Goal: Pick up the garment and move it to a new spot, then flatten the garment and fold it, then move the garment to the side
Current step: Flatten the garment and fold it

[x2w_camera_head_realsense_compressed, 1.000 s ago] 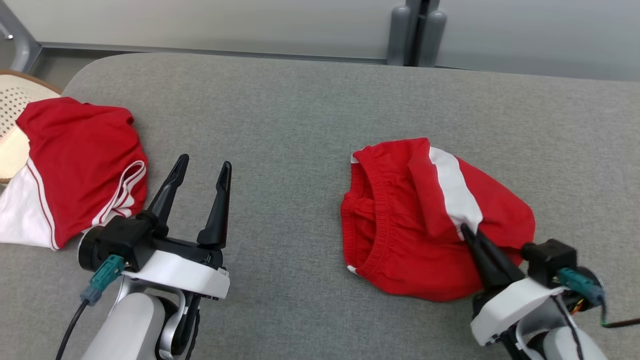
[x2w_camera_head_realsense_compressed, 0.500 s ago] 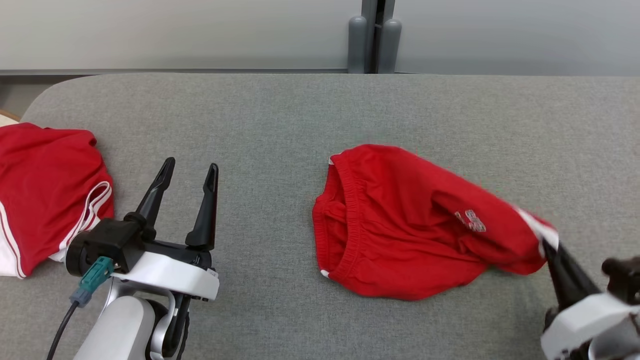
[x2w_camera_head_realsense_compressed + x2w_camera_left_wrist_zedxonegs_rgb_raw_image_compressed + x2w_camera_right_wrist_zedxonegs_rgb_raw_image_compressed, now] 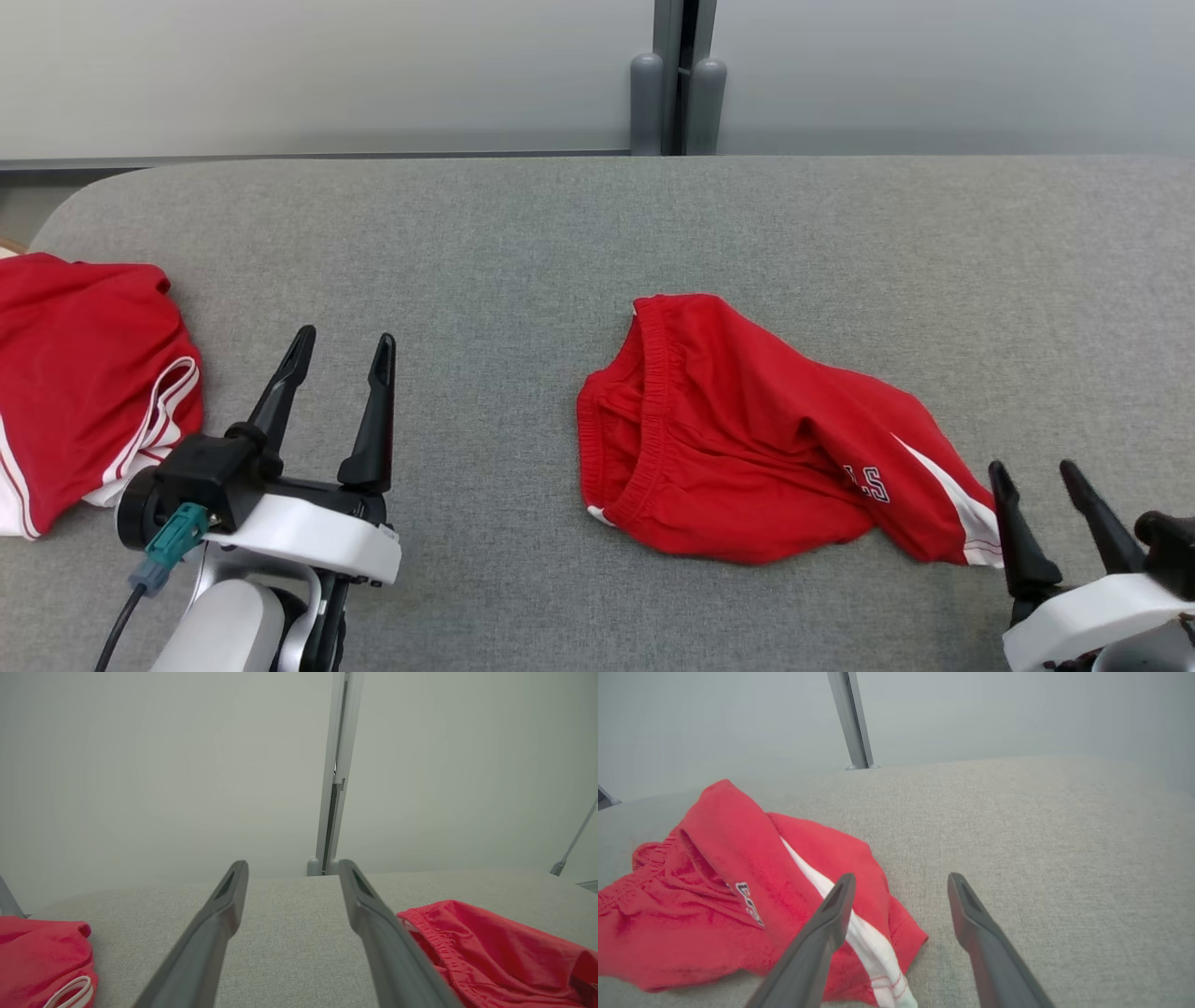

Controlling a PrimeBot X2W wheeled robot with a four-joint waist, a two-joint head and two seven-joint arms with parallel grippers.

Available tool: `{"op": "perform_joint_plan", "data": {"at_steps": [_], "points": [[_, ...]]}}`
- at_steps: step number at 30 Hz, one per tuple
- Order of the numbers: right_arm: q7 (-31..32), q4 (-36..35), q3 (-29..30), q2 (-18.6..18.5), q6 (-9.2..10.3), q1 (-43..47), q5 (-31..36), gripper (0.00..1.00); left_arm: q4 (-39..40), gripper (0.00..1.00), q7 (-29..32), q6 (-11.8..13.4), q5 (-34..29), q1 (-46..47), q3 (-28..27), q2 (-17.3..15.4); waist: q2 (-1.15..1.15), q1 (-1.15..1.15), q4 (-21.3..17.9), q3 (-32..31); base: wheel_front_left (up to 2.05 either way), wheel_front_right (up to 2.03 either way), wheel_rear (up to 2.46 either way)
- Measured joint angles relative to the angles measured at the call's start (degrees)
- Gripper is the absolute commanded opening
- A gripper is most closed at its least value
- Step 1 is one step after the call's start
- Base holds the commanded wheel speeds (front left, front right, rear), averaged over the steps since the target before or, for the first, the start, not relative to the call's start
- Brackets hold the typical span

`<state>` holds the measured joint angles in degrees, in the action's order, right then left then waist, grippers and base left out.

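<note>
Evidently the flatten step is in hand, by my read. The garment (image 3: 747, 448) lies on the grey surface (image 3: 523, 233), a bit right of centre, not yet flat. Its waistband (image 3: 646, 411) gapes toward the robot's left and the body is bunched w/ creases. One leg runs out to the right and ends in a white-striped hem (image 3: 976, 541).

Right gripper (image 3: 1033, 469) is spread and empty, fingers just beside that hem and apparently not touching it. Left gripper (image 3: 344, 334) is spread too, holding nothing. It sits well apart from the garment, btwn it and a second red garment (image 3: 84, 373) at the left end.

Next move prob. calls for two grips, one on the waistband side and one at the leg hem, then a pull apart to take out the folds. The other leg is tucked under or hidden, can't tell which, so it likely needs drawing out first.

Room: plenty of bare surface behind the garment and to its right, up to the far edge by the post (image 3: 677, 103). Left end is rounded and taken by the second red garment, so spreading rightward or back looks safer. Near edge is hidden under the arms.
</note>
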<state>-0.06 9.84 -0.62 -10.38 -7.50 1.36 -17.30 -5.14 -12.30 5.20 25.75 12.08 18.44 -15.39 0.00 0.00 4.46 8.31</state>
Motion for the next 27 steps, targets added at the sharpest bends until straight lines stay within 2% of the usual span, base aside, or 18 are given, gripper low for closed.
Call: {"op": "perform_joint_plan", "data": {"at_steps": [5, 11, 27], "points": [[-1.5, -6.4, 1.8, -0.4, 0.0, -1.0, 0.4, 1.0, 0.1, 1.0, 0.2, 0.9, 0.4, -2.1, -0.4, -0.5, 0.0, 0.0, -0.7, -1.7, 0.0, 0.0, 0.0], [0.5, -12.4, 1.7, -0.5, 0.0, -1.2, 1.9, 1.0, 0.0, 1.0, 0.8, 1.5, 0.9, -5.2, -0.4, -1.3, 0.0, 0.0, -1.5, -4.2, 0.0, 0.0, 0.0], [2.9, -14.9, 1.9, 0.6, 0.0, 1.1, 2.7, 1.0, 0.4, 1.0, 2.0, 2.3, 1.1, -6.7, 0.4, -2.0, 0.0, 0.0, -2.0, -4.9, 0.0, 0.0, 0.0]]}}
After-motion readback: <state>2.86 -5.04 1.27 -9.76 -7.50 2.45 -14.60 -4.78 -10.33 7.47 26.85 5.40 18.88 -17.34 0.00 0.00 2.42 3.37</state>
